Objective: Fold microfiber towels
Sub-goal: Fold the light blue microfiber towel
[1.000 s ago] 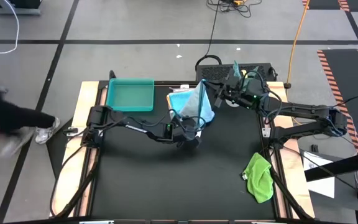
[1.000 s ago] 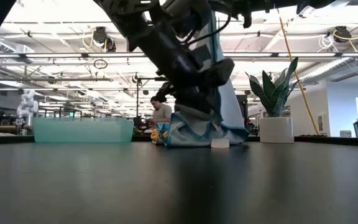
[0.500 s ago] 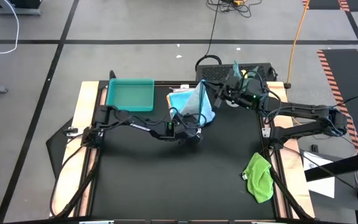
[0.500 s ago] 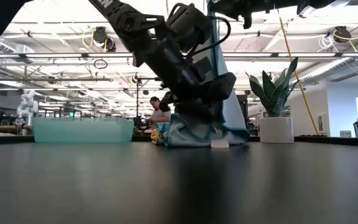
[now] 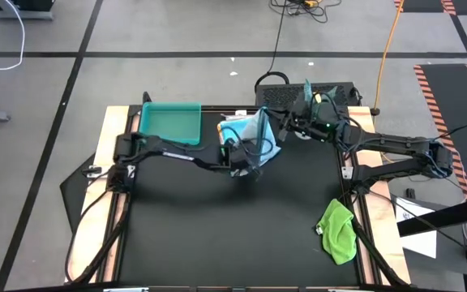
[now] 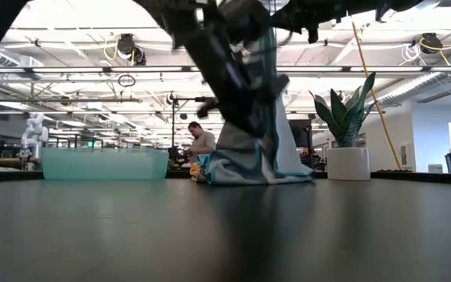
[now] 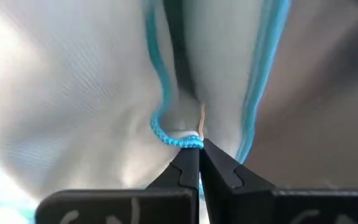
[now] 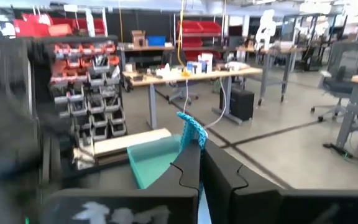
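Observation:
A pale blue microfiber towel [image 5: 258,134] with a bright blue stitched edge hangs like a tent at the table's far middle. In the low view the towel [image 6: 282,153] reaches down to the table, where its lower end is bunched. My right gripper [image 5: 277,123] is shut on its top. My left gripper [image 5: 248,165] is shut on its lower part, on the near side. A green towel [image 5: 339,231] lies crumpled at the near right. A bit of yellow cloth [image 6: 200,168] shows beside the hanging towel's foot. My left gripper pinches the towel's blue-stitched edge [image 7: 178,140] between its two fingertips, low on the towel's near side. The fingers come slanting down from the near left. Below the hold the cloth is bunched on the table. My right gripper pinches a corner of the towel [image 8: 192,131] at its top, only at the fingertips. The fingers lie level and come from the table's right. The towel hangs below them, and its lower end [image 6: 249,174] lies on the table.
A teal tray [image 5: 169,123] stands at the far left of the table. A potted plant [image 6: 348,153] stands behind the far right edge. A person [image 6: 203,141] sits in the room beyond. The black tabletop [image 5: 217,235] lies bare at the near middle.
My left gripper has moved toward the far edge and up, and has shut on the towel's lower edge. The part of the lower edge with the white tag has come up off the table. My right gripper has kept the top corner where it was.

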